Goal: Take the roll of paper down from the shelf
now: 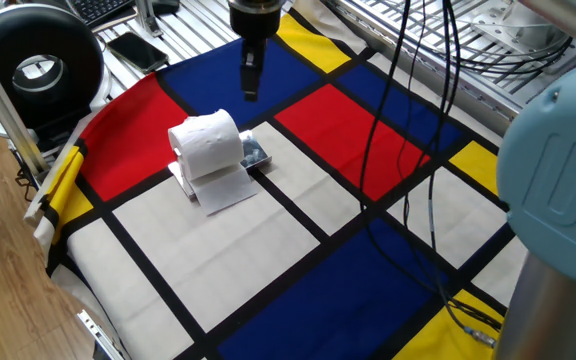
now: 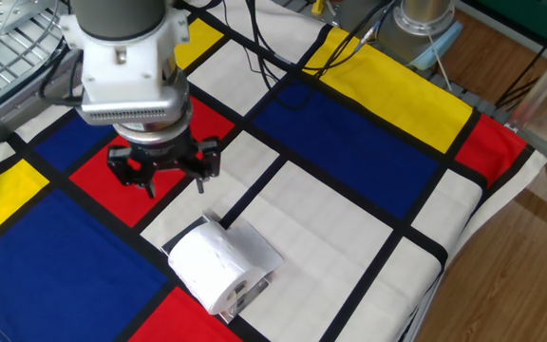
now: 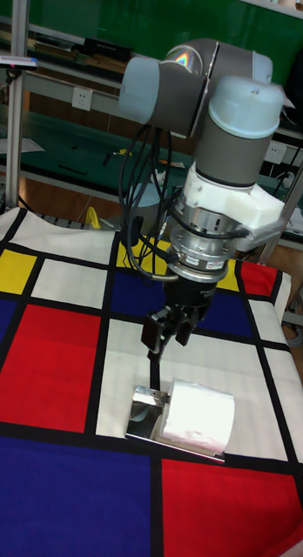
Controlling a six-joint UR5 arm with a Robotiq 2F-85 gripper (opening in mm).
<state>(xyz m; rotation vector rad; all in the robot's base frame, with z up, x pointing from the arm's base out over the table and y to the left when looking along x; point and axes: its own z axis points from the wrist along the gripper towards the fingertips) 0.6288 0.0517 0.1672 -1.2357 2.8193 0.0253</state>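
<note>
Showing no readable writing: roll of paper (image 1: 208, 144)

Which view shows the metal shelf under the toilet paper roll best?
The tall fixed view: the shelf shows its reflective top beside the toilet paper roll. One fixed view shows only a corner; the other fixed view, just an edge.

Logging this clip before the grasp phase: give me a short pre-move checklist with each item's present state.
1. White embossed roll of paper resting on the small shiny metal shelf: ok.
2. Hand open: ok, fingers visibly spread in the other fixed view.
3. Hand empty: ok.
4. Hand above the roll: not ok, it hangs off to one side, over the checked cloth.
5. Loose sheet out of the grasp zone: cannot tell, it drapes down one face of the roll.
</note>
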